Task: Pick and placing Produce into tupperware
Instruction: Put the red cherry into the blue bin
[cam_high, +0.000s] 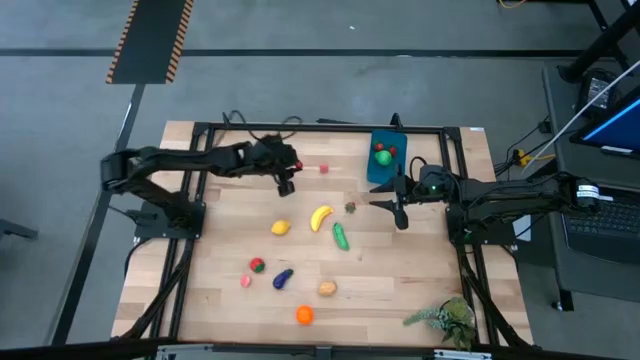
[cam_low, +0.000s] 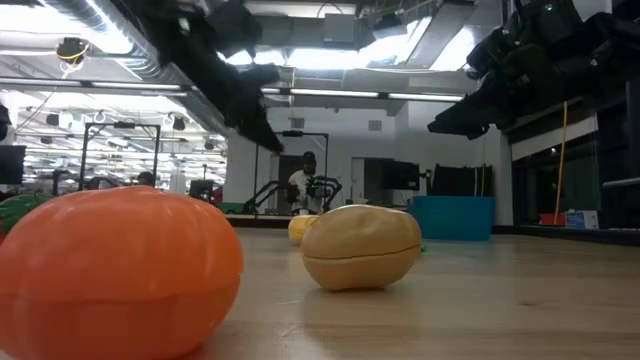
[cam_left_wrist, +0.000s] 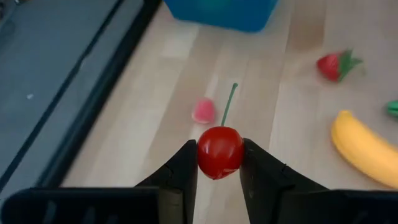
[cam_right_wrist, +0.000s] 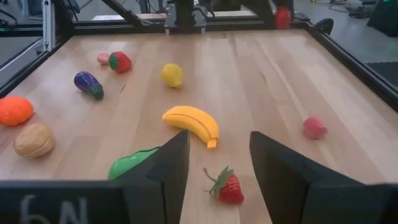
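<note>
Loose produce lies across the table (cam_high: 400, 290): a banana (cam_high: 320, 217), lemon (cam_high: 281, 228), cucumber (cam_high: 341, 236), eggplant (cam_high: 283, 279) and orange (cam_high: 304, 315), with a leafy sprig (cam_high: 445, 318) at one corner. The left hand (cam_left_wrist: 219, 163), raised over the table's far part, is closed on a red cherry (cam_left_wrist: 219, 151); a pink piece (cam_left_wrist: 204, 111) lies below. The blue tupperware (cam_high: 386, 155) sits at the far edge, well apart from it. The right hand (cam_right_wrist: 219, 155) hovers beside the tupperware, fingers apart and empty, above a strawberry (cam_right_wrist: 227, 185).

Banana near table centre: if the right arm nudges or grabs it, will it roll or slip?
The banana lies flat on its curved side, so a nudge would probably spin it, not roll it. Its glossy, moulded skin suggests rigid, light plastic, possibly slippery. The right pincer looks open wide enough to straddle its thickness.
</note>
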